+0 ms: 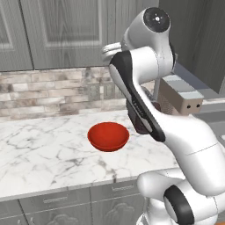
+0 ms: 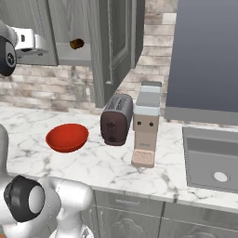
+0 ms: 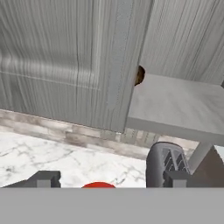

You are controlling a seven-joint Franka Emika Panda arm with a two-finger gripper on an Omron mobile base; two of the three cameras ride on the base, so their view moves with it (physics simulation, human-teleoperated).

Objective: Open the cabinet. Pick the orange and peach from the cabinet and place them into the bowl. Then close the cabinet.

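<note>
Pincer (image 3: 109, 179) wide, nothing held, by cabinet (image 3: 65, 61) w/ right door (image 2: 116, 46) open. Dark brown item (image 2: 76, 43) on shelf (image 3: 179, 105). Red bowl (image 1: 108, 136) on desk (image 1: 44, 149), left of toaster (image 2: 116, 119).

The surface (image 1: 44, 149) is white marble with grey veins, running along a brick backsplash. On it sits the red bowl (image 1: 108, 136), upright and well forward of the wall, with bare marble all around it. In the right base view the bowl (image 2: 67, 137) stands left of a dark toaster (image 2: 116, 119), near it but apart. Just right of the toaster stands a tan and grey box-shaped appliance (image 2: 146, 130) on a flat tan foot. Farther right a grey sink (image 2: 211, 160) is set into the surface. Above, the grey shelf (image 3: 179, 107) inside the cabinet carries a small dark brown object (image 2: 76, 44) toward its back.
</note>
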